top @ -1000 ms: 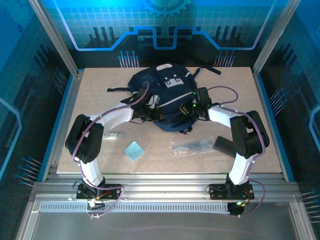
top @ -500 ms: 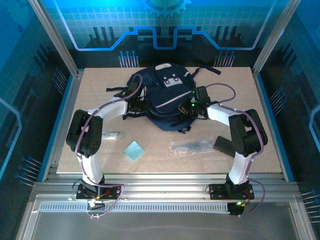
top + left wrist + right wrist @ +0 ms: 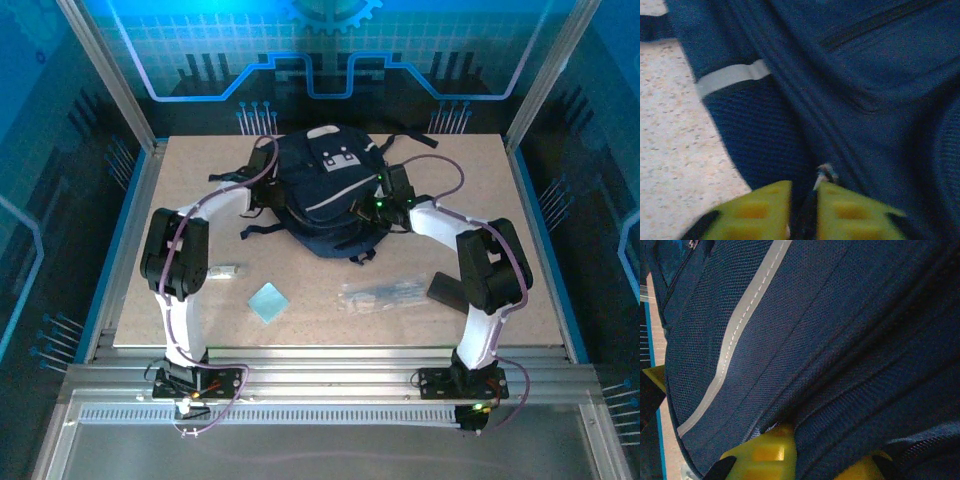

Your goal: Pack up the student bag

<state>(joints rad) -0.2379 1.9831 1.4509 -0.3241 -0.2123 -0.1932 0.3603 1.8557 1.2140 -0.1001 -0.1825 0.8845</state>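
Note:
The student bag, dark navy with light grey stripes, lies at the back middle of the table. My left gripper sits at its left side. In the left wrist view this gripper is slightly open at a small zipper pull by the bag's seam, next to a grey stripe. My right gripper is at the bag's right side. In the right wrist view that gripper is shut on a thick fold of the bag's fabric, with one yellow finger on each side of it.
A small white item and a light blue square pad lie on the table front left. A clear packet of pens and a flat black case lie front right. Black straps trail behind the bag.
My left gripper has travelled back and to the left along the bag's left side. The bag has shifted slightly toward the back. The right gripper has kept its hold, moving a little back.

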